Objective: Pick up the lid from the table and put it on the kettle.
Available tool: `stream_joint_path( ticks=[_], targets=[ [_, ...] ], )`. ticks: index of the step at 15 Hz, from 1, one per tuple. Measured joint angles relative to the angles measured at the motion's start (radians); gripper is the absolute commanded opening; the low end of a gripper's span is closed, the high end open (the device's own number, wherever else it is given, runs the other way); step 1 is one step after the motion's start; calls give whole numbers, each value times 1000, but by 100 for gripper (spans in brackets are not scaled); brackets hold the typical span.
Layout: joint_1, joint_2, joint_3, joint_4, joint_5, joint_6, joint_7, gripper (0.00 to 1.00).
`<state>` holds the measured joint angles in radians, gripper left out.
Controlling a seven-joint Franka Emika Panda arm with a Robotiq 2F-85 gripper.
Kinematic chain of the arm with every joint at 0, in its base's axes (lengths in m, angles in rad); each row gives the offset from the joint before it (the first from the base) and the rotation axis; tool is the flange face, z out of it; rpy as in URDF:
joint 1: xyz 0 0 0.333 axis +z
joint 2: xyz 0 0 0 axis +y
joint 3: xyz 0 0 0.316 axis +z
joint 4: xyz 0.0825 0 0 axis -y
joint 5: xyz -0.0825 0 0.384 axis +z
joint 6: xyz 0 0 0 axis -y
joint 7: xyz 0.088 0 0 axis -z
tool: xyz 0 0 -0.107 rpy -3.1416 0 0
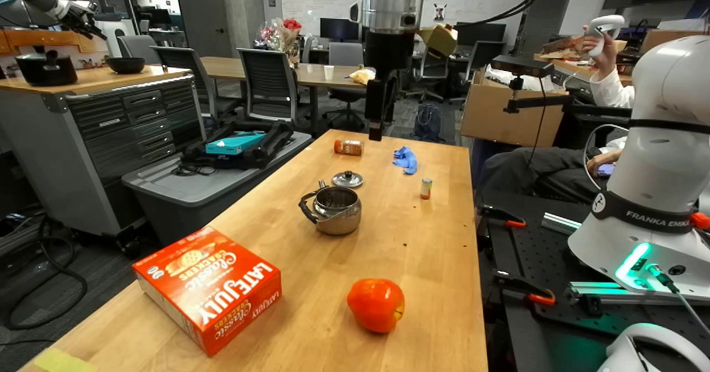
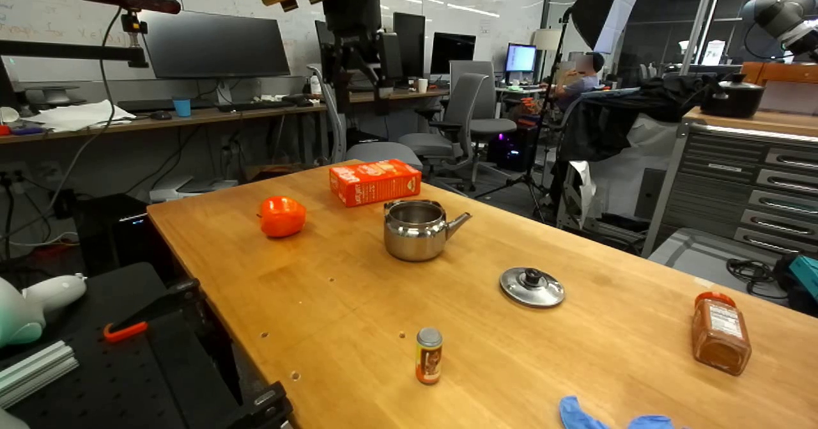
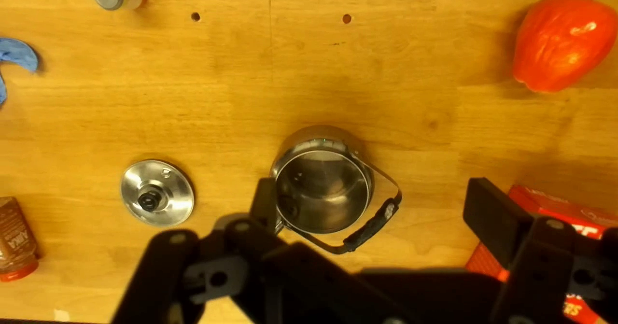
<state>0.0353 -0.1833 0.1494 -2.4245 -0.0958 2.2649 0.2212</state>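
Lid (image 2: 546, 292) lying knob-up on the desk (image 2: 345, 320), near but clear of the uncovered kettle (image 2: 414, 240), end effector (image 3: 374, 201) overhead, jaws spread wide, gripping nothing.

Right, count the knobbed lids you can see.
2: the metal lid lying on the wooden table between the steel kettle and the spice jar, and the pot lid atop the black pot on the drawer cabinet. Others could be hidden in the background.

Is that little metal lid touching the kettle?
Apart. The wrist view, looking down, plainly shows a strip of wooden tabletop between the metal lid and the kettle.
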Motion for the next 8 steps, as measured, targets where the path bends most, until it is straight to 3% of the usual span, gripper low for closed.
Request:
stream_joint_path(
  ticks=[8],
  targets=[
    [-36, 54, -91, 37, 0, 62, 1, 100]
  ],
)
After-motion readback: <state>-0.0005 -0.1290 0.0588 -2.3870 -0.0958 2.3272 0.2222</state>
